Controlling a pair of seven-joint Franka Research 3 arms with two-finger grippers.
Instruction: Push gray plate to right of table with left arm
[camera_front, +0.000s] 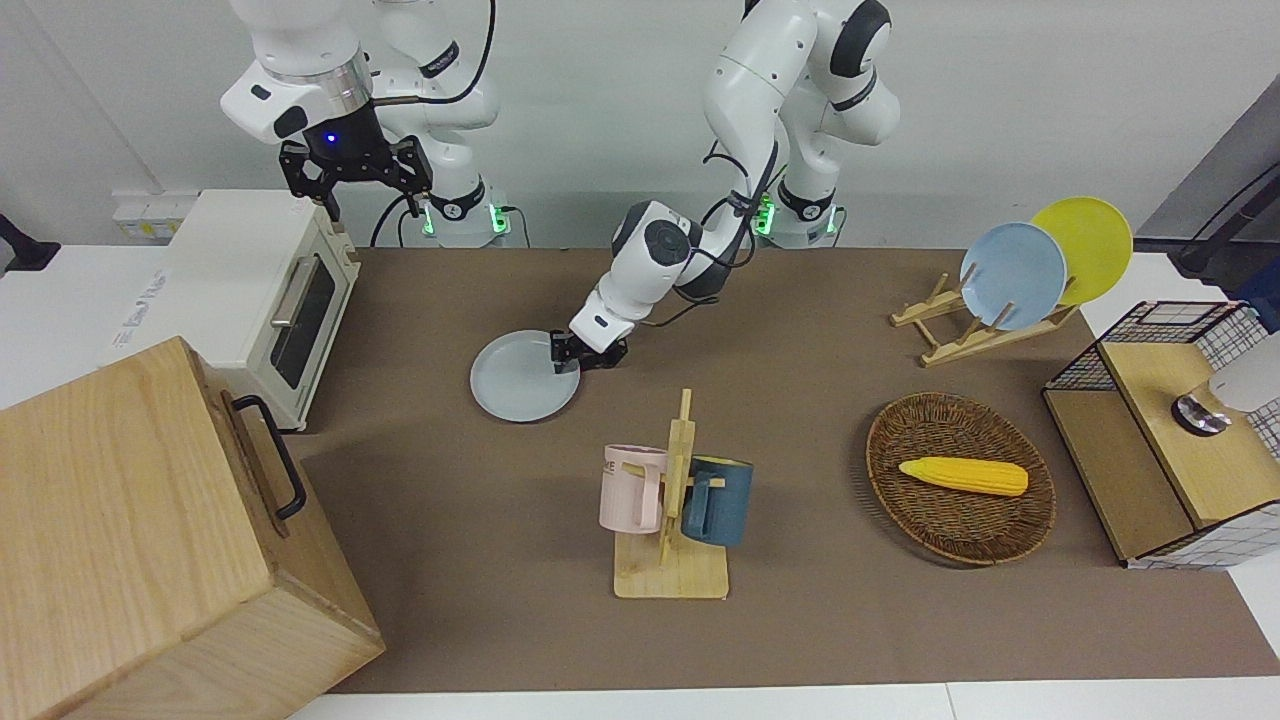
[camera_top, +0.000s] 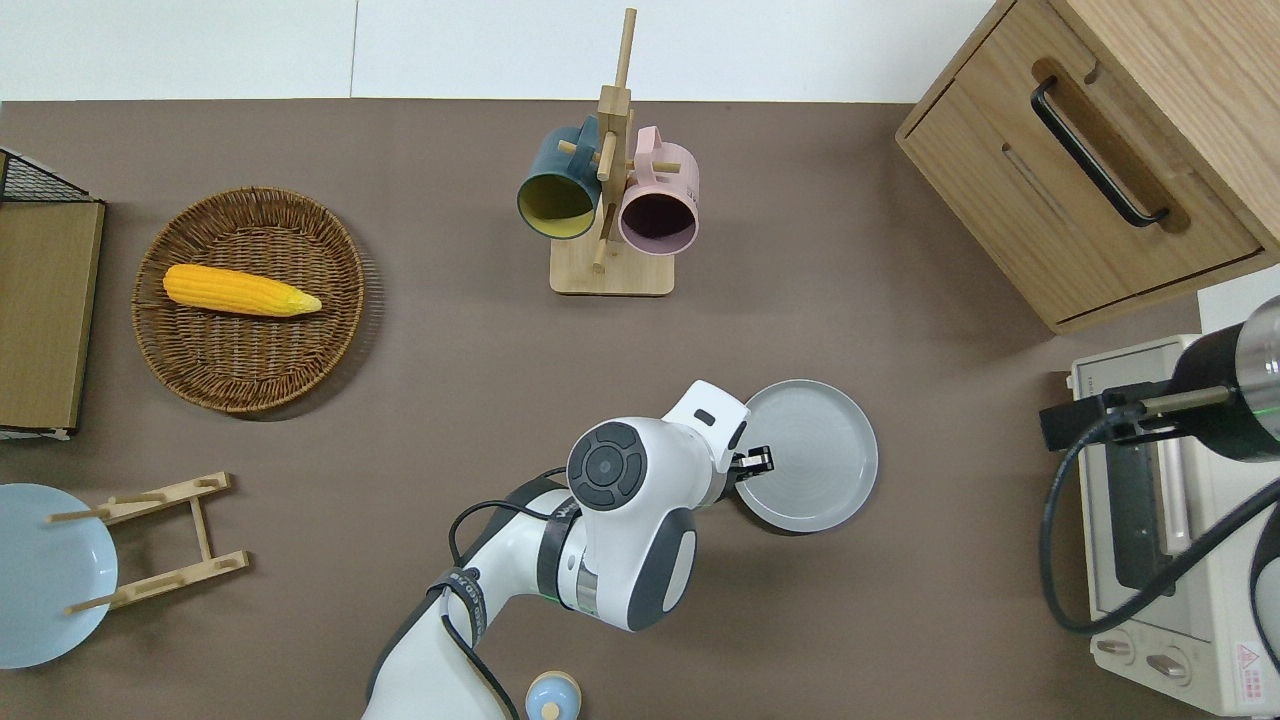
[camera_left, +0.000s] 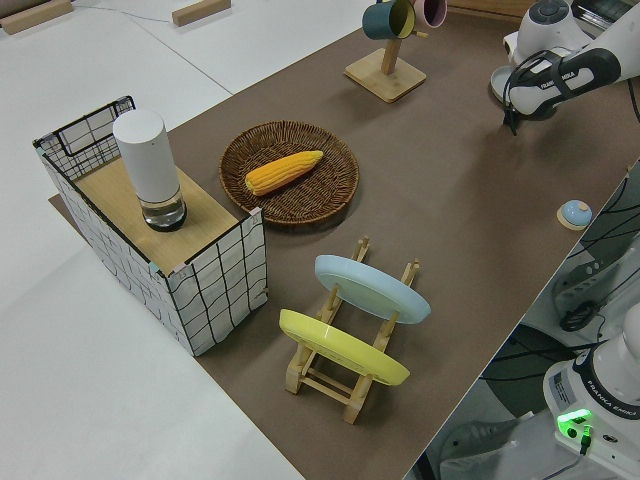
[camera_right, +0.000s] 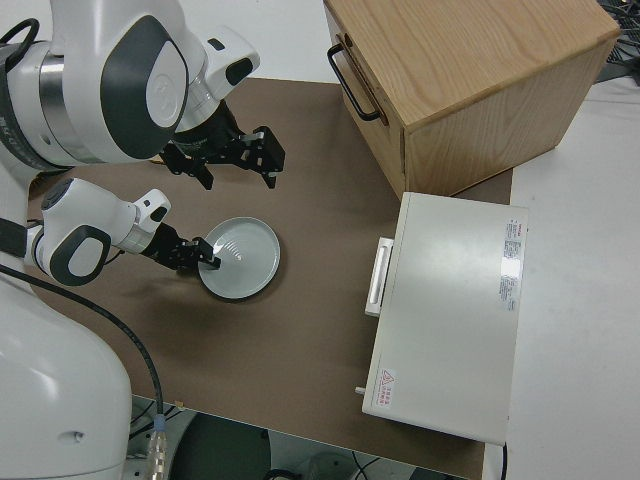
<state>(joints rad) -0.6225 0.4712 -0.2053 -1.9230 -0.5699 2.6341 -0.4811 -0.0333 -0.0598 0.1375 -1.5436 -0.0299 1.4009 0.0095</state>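
The gray plate (camera_front: 520, 380) (camera_top: 815, 455) (camera_right: 243, 258) lies flat on the brown table (camera_front: 820, 620), nearer to the robots than the mug rack and toward the right arm's end. My left gripper (camera_front: 577, 358) (camera_top: 758, 460) (camera_right: 203, 260) is down at table height, touching the plate's rim on the side toward the left arm's end. The left arm's wrist hides that part of the rim in the overhead view. The right gripper (camera_front: 368, 205) (camera_right: 238, 180) is parked, open and holding nothing.
A white toaster oven (camera_front: 265, 290) and a wooden cabinet (camera_front: 130, 540) stand at the right arm's end. The mug rack (camera_front: 675, 500) holds two mugs. A wicker basket (camera_front: 960, 530) with corn, a plate rack (camera_front: 985, 320) and a wire shelf (camera_front: 1160, 450) are at the left arm's end.
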